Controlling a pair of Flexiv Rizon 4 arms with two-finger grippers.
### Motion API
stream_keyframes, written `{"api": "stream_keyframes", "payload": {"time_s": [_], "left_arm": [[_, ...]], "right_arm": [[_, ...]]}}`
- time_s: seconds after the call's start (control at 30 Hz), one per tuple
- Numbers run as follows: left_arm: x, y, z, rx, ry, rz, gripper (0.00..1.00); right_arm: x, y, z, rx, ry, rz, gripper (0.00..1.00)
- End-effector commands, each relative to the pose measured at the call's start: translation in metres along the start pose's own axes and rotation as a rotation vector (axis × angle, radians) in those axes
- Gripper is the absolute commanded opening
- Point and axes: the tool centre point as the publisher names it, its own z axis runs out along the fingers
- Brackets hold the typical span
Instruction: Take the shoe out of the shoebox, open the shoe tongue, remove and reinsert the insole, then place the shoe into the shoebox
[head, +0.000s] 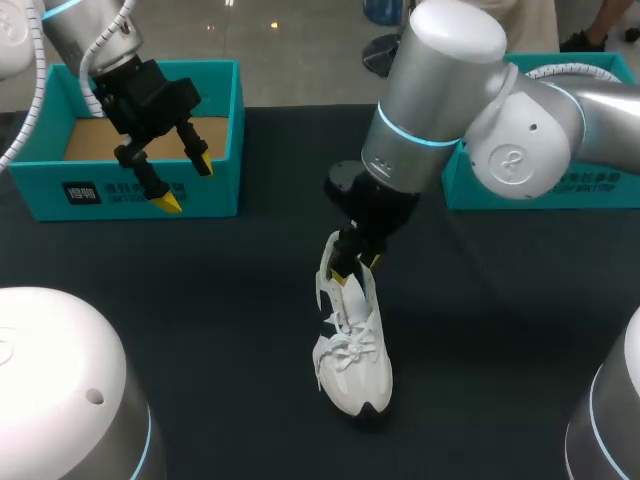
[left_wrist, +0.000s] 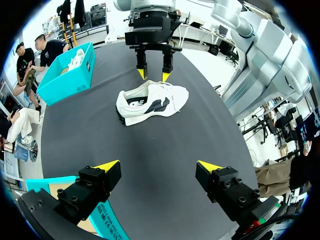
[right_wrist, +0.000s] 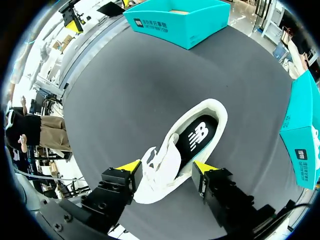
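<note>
A white shoe (head: 352, 350) stands on its sole mid-table, toe toward the near edge. My right gripper (head: 355, 265) hangs just over its opening. In the right wrist view, the right gripper (right_wrist: 166, 167) is open. The lifted white tongue (right_wrist: 162, 165) lies between its fingers, and the black insole (right_wrist: 197, 137) shows inside the shoe (right_wrist: 212, 112). My left gripper (head: 186, 183) is open and holds nothing, hovering above the front wall of the left teal shoebox (head: 215, 190). From the left wrist, the left gripper (left_wrist: 159, 166) faces the shoe (left_wrist: 152, 101) and the right gripper (left_wrist: 152, 75) across the table.
A second teal shoebox (head: 545, 185) sits at the back right, partly behind my right arm; it holds another white shoe (left_wrist: 76, 57). Dark tabletop (head: 220, 320) spreads around the shoe. Both boxes appear from the right wrist: the left box (right_wrist: 175, 20) and the right box (right_wrist: 302, 125).
</note>
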Motion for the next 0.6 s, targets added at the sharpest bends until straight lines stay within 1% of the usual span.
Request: {"api": "stream_keyframes", "payload": {"time_s": [0.03,0.3,0.37,0.4,0.43,0.47,0.53,0.6], "left_arm": [[0.000,0.000,-0.001,-0.002,0.001,0.000,1.00],[0.000,0.000,-0.001,-0.002,0.001,0.000,1.00],[0.000,0.000,-0.001,-0.002,0.001,0.000,1.00],[0.000,0.000,-0.001,-0.002,0.001,0.000,1.00],[0.000,0.000,-0.001,-0.002,0.001,0.000,1.00],[0.000,0.000,-0.001,-0.002,0.001,0.000,1.00],[0.000,0.000,-0.001,-0.002,0.001,0.000,1.00],[0.000,0.000,-0.001,-0.002,0.001,0.000,1.00]], "right_arm": [[0.001,0.000,0.001,-0.001,-0.002,0.001,1.00],[0.001,0.000,0.001,-0.001,-0.002,0.001,1.00],[-0.003,0.005,-0.002,-0.016,-0.007,-0.164,1.00],[-0.005,0.006,-0.004,0.000,-0.019,-0.231,1.00],[-0.006,0.008,-0.005,-0.002,-0.022,-0.310,1.00],[-0.006,0.009,-0.006,-0.013,-0.021,-0.375,1.00],[-0.009,0.010,-0.008,0.008,-0.033,-0.456,1.00],[-0.011,0.011,-0.009,0.010,-0.030,-0.586,1.00]]}}
